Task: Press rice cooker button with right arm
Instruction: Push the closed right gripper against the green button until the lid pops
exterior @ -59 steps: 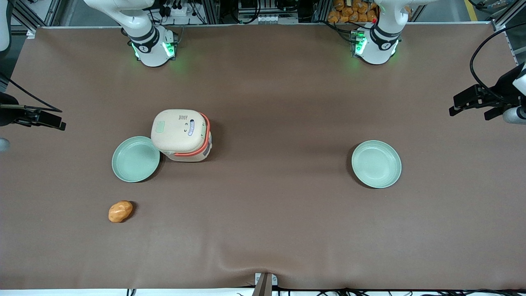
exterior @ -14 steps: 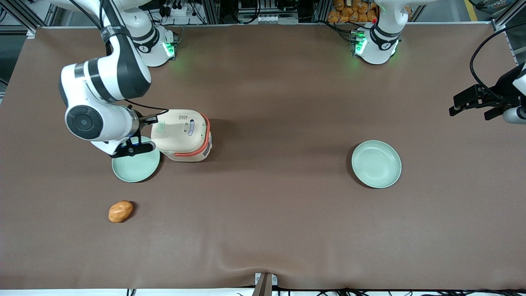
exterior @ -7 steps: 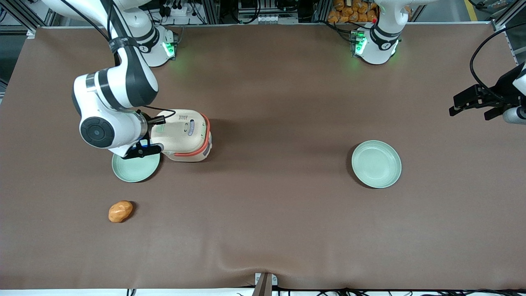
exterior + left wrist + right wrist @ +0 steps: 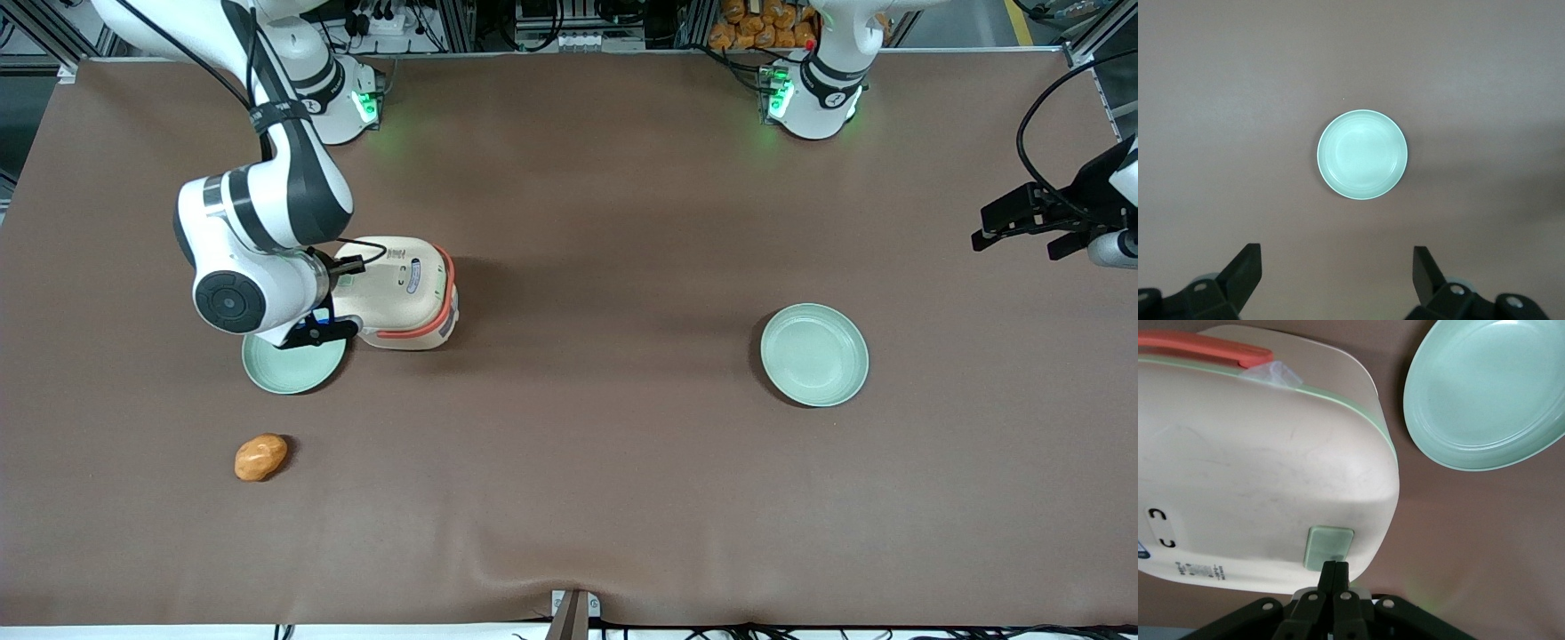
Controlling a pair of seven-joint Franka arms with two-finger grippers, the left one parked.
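Observation:
The cream rice cooker with its orange-red band stands lid shut on the brown mat; it fills the right wrist view. Its pale green button sits on the lid at the edge nearest the working arm. The right arm reaches over that edge, and its wrist partly hides the button in the front view. My gripper is shut, fingertips together right at the button's edge; I cannot tell whether they touch it. In the front view the gripper sits under the wrist.
A pale green plate lies against the cooker, toward the working arm's end, partly under the wrist; it also shows in the right wrist view. An orange-brown lump lies nearer the front camera. A second green plate lies toward the parked arm's end.
The right arm came in over the table and has kept moving toward the cooker; its wrist now overlaps the lid's edge and more of the plate.

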